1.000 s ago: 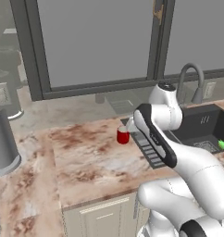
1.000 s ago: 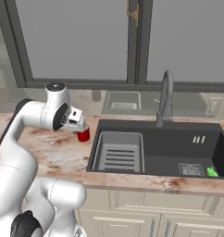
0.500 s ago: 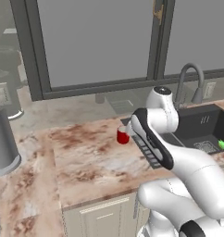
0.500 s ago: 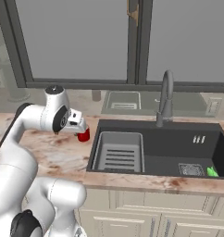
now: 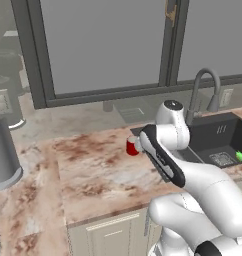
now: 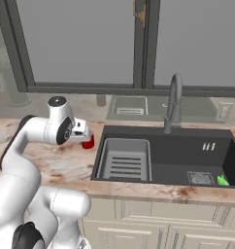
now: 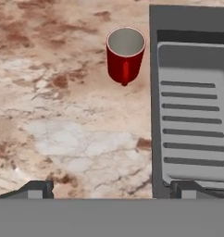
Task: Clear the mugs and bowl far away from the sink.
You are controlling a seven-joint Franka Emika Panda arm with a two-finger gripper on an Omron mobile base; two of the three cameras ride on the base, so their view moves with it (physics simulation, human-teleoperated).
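- Count: one red mug (image 7: 126, 54) in sight, also seen at (image 5: 131, 146) and (image 6: 89, 142). One sink (image 6: 187, 155), one drainer insert (image 6: 124, 159) in its left end, one faucet (image 6: 174, 103) behind it.
- One grey cylindrical container (image 5: 2, 154) at the far left of the counter, well apart from the mug.
- One green item (image 6: 221, 180) in the right end of the basin, near a square drain (image 6: 200, 178); too small to identify.
- Mug stands upright on the marble counter (image 5: 93, 170), opening up, empty inside as far as the hand view shows.
- Mug is just beside the sink's left rim, not touching it; in the hand view a thin strip of counter shows between mug and the dark rim (image 7: 153, 92).
- Drainer insert sits just inside that rim, slots running across it.
- Open room: broad bare counter to the mug's left, running toward the grey container, and more toward the front edge.
- Behind the mug the counter runs to the window ledge (image 6: 90, 104); front edge drops to the pale cabinets (image 5: 113, 232).
- Gripper (image 7: 111, 187): jaws spread fully wide, holding nothing, touching nothing.
- Both fingertips (image 7: 37, 189) show at the bottom of the hand view, one over counter, the other over the drainer side.
- Mug is ahead of the gripper and apart from it, off the jaws' midline only slightly.
- In the base views the hand (image 6: 80, 132) hangs above the counter right next to the mug, arm folded back over the cabinets.
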